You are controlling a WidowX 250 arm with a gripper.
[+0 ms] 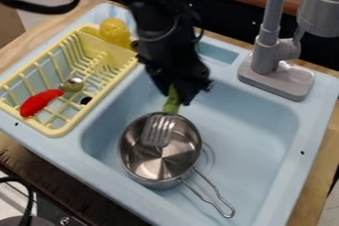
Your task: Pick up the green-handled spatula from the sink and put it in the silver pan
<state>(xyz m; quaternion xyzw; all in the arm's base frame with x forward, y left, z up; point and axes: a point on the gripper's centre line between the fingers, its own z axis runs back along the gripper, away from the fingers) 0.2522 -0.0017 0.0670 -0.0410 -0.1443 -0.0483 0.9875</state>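
The black gripper [175, 94] hangs over the middle of the sink, shut on the green handle of a spatula [159, 130]. The spatula's slotted metal head points down over a steel pot [149, 162], across its upper part; whether it touches the pot cannot be told. That pot stands in the light blue sink basin [258, 136], its wire handle toward the lower right.
At the left a yellow dish rack [64, 130] holds a spoon with a red handle [41, 102]. A yellow object [114, 32] sits at the rack's back corner. The grey faucet [266, 46] rises at the back right.
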